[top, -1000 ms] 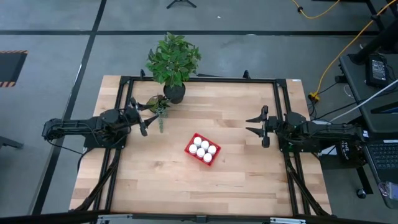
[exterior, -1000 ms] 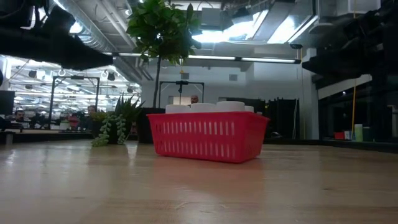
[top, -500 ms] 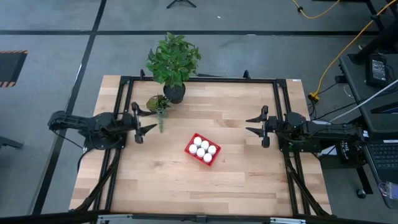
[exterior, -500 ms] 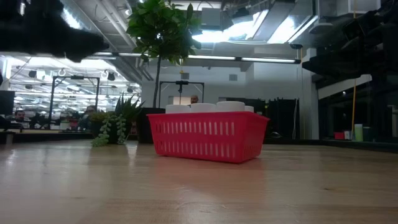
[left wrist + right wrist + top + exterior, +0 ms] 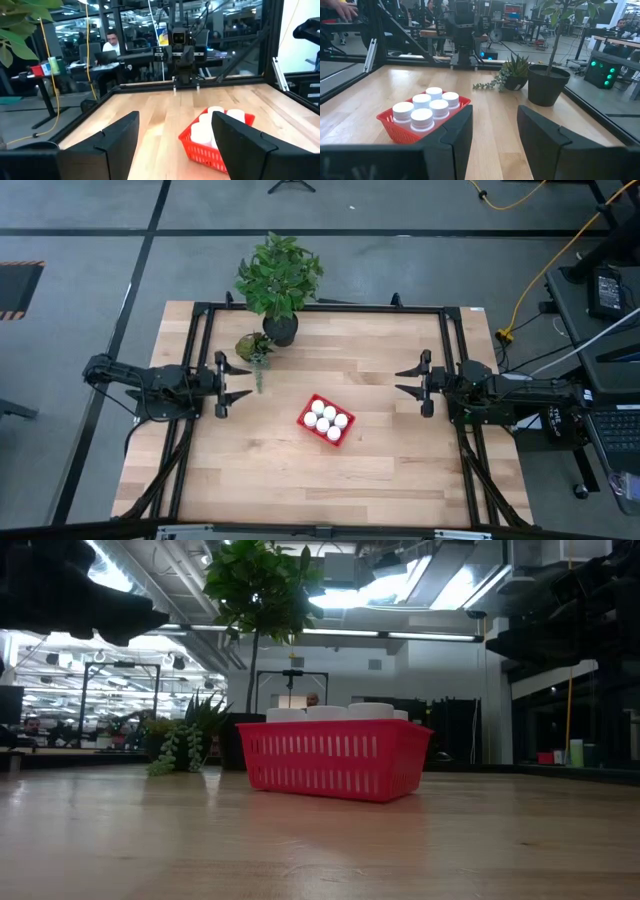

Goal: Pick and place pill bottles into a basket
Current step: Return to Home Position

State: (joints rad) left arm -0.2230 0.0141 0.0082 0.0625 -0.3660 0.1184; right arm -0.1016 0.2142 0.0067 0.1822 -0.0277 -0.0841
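The red basket [image 5: 326, 420] stands on the middle of the table with several white pill bottles [image 5: 327, 418] upright inside it; it also shows in the low view [image 5: 332, 757], the left wrist view [image 5: 212, 140] and the right wrist view [image 5: 422, 116]. My left gripper [image 5: 235, 383] is open and empty at the table's left side, level, pointing toward the basket. My right gripper [image 5: 404, 383] is open and empty at the table's right side.
A tall plant in a black pot [image 5: 279, 328] stands at the far edge, with a small trailing succulent [image 5: 254, 348] beside it, just beyond my left gripper. A black frame rail [image 5: 320, 308] runs around the table. People sit at desks beyond the table.
My left gripper has moved a little toward the table's near side and has turned level with its fingers spread. The basket and bottles have stayed still.
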